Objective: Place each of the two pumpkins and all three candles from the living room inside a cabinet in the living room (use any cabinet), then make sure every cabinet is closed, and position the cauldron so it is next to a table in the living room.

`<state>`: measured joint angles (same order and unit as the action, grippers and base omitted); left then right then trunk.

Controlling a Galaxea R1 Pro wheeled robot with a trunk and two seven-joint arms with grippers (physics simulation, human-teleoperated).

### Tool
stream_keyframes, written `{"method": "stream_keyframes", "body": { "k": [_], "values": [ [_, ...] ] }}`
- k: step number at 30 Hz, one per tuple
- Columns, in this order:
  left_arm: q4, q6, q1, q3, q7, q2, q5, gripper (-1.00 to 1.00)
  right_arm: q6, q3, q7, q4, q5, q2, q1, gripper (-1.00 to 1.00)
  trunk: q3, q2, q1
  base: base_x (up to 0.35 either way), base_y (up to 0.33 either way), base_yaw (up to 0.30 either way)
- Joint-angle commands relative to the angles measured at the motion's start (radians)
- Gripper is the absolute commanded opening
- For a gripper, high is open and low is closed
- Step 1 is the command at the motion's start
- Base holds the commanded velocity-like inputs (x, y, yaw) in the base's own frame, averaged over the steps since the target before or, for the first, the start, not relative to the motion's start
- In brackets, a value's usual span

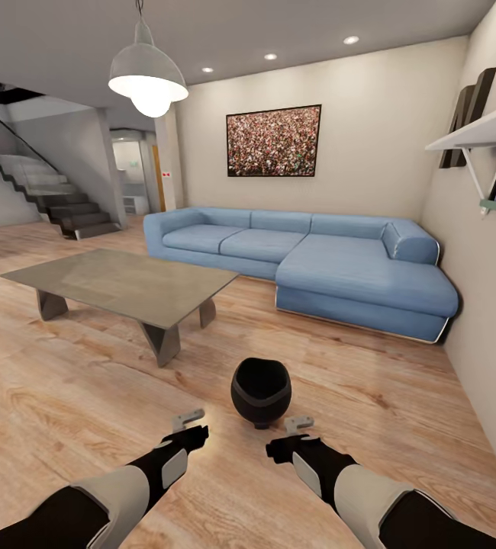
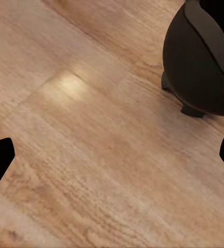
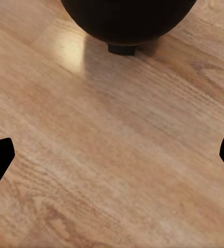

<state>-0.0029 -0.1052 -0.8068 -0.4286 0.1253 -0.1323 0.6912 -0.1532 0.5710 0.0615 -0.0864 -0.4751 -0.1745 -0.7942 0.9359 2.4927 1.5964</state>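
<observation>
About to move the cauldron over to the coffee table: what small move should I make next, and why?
Probably ease both arms forward to bracket the cauldron. It stands on the floor just ahead, between the left claw and the right claw, both open and empty, and apart from the table.

My two arms have glossy black segments with light grey forearm shells; each tool, left (image 1: 189,417) and right (image 1: 300,422), carries black fingers.

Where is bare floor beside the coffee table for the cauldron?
Bare wood floor lies between the coffee table and the cauldron, and between table and sofa. Tightest spot: the cauldron between the left pincer and right pincer.
</observation>
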Motion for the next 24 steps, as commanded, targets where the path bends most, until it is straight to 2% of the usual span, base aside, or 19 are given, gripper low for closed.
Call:
{"method": "stream_keyframes", "body": {
  "k": [1,5,7,9,11,12,13,14,15,18,24],
  "values": [
    [0.0,-0.002,0.0,-0.009,0.004,0.0,0.006,1.0,-0.005,0.008,0.006,-0.002,-0.009,0.0,0.0,1.0,0.001,0.0,0.0,0.0,0.0,0.0],
    [-0.008,0.004,-0.001,-0.01,0.003,0.0,0.005,1.0,-0.01,0.004,0.007,-0.004,-0.01,0.0,-0.001,1.0,0.001,0.0,0.0,0.0,0.0,0.0],
    [-0.039,0.038,-0.001,-0.01,0.002,-0.001,0.005,1.0,-0.03,0.003,0.007,-0.005,-0.011,0.0,-0.002,1.0,0.001,0.0,0.0,0.0,0.0,0.0],
    [-0.071,0.1,-0.002,-0.01,0.008,-0.001,0.005,1.0,-0.065,0.001,0.007,-0.005,-0.012,0.0,-0.003,1.0,0.001,0.0,0.0,0.0,0.0,0.0],
    [-0.126,0.216,-0.003,-0.01,0.025,-0.001,0.004,1.0,-0.124,-0.002,0.007,-0.008,-0.013,0.0,-0.004,1.0,0.001,0.0,0.0,0.0,0.0,0.0],
    [-0.143,0.245,-0.003,-0.01,0.029,-0.001,0.004,1.0,-0.137,-0.003,0.007,-0.01,-0.014,0.0,-0.005,1.0,0.001,0.0,0.0,0.0,0.0,0.0],
    [-0.192,0.317,-0.003,-0.01,0.042,-0.001,0.003,1.0,-0.168,-0.004,0.007,-0.023,-0.015,0.0,-0.007,1.0,0.001,0.0,0.0,0.0,0.0,0.0],
    [-0.208,0.336,-0.003,-0.01,0.047,-0.001,0.003,1.0,-0.176,-0.005,0.007,-0.029,-0.015,0.0,-0.008,1.0,0.001,0.0,0.0,0.0,0.0,0.0],
    [-0.247,0.387,-0.003,-0.01,0.062,-0.001,0.002,1.0,-0.197,-0.006,0.008,-0.051,-0.017,0.0,-0.01,1.0,0.001,0.0,0.0,0.0,0.0,0.0],
    [-0.274,0.446,-0.003,-0.01,0.084,-0.001,0.002,1.0,-0.234,-0.007,0.01,-0.087,-0.018,0.002,-0.013,1.0,0.001,0.0,0.0,0.0,0.0,0.0],
    [-0.285,0.536,-0.005,-0.009,0.104,0.0,0.002,1.0,-0.355,-0.017,0.01,-0.169,-0.019,0.049,-0.046,1.0,0.001,0.0,0.0,0.0,0.0,0.0]
  ]
}}
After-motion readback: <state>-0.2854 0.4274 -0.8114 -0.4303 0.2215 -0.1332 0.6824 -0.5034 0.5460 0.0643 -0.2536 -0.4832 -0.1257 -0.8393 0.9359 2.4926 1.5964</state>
